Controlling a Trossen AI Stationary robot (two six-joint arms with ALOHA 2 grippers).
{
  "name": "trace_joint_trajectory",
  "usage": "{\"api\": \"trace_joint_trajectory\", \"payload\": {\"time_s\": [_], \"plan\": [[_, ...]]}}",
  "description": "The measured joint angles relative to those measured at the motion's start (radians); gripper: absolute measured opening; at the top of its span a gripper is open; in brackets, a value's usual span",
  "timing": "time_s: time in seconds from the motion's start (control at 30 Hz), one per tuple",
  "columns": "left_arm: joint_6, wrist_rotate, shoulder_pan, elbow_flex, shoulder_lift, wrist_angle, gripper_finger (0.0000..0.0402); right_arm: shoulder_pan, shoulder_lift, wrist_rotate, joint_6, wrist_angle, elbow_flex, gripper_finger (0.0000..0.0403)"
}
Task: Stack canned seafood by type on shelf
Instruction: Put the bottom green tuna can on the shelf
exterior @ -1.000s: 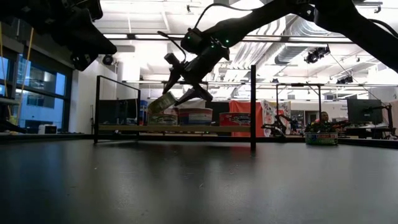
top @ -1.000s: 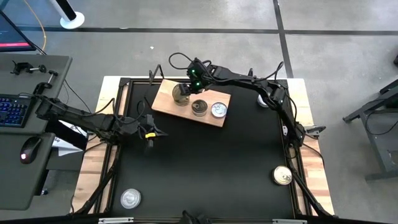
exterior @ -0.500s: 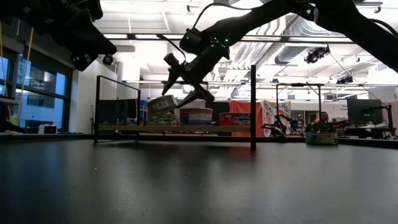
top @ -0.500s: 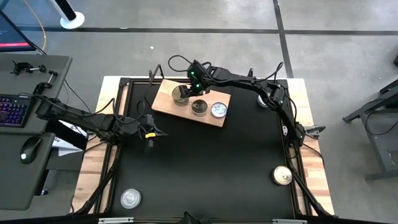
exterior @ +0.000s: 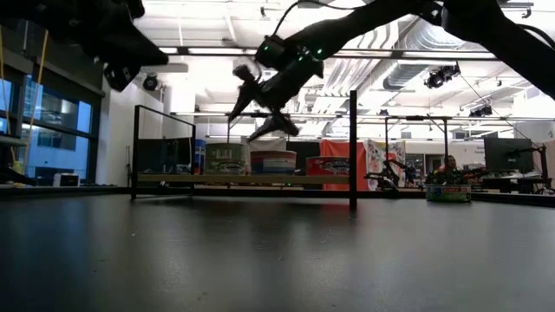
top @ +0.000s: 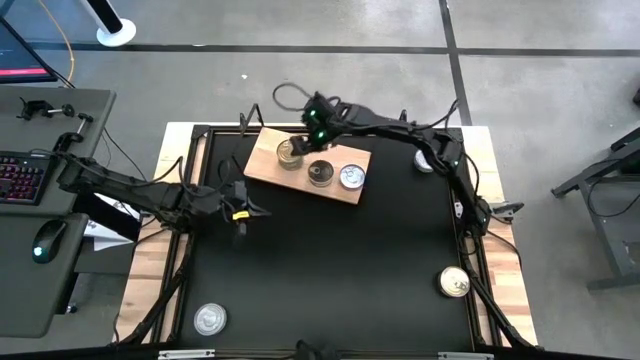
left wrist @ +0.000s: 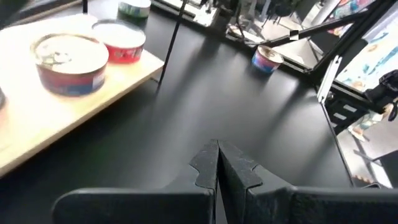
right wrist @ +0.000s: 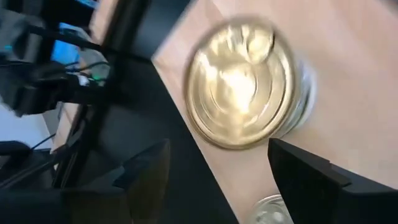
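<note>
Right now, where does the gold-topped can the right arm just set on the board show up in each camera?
High view: gold-topped can at the wooden board's left end, beside the open right tool.
Low view: leftmost can on the board, below the tool.
Left wrist view: not identifiable.
Right wrist view: gold lid fills the centre.
Shared landmark: the board.

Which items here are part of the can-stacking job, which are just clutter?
Job: wooden shelf; three cans on it; loose cans on table.
Clutter: keyboard, mouse on side desk.
</note>
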Motion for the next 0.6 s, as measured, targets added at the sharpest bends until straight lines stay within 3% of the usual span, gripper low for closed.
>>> {"api": "trace_joint_trajectory", "payload": {"time_s": [0.2,0.33,0.43,0.6], "plan": [[0.104,0.003,-0.001,0.106,0.022,-0.095,0.0,-0.02,-0.107,-0.015,-0.13,-0.004,0.0,0.0261],[0.075,0.098,-0.043,0.179,0.058,-0.269,0.0,0.025,-0.204,0.006,-0.246,-0.082,0.001,0.0243],[-0.01,0.158,-0.144,0.195,0.085,-0.408,0.0,0.11,-0.257,0.075,-0.334,-0.235,0.002,0.0199],[-0.198,0.165,-0.421,0.196,0.124,-0.471,0.0,0.299,-0.277,0.21,-0.405,-0.549,0.001,0.0078]]}}
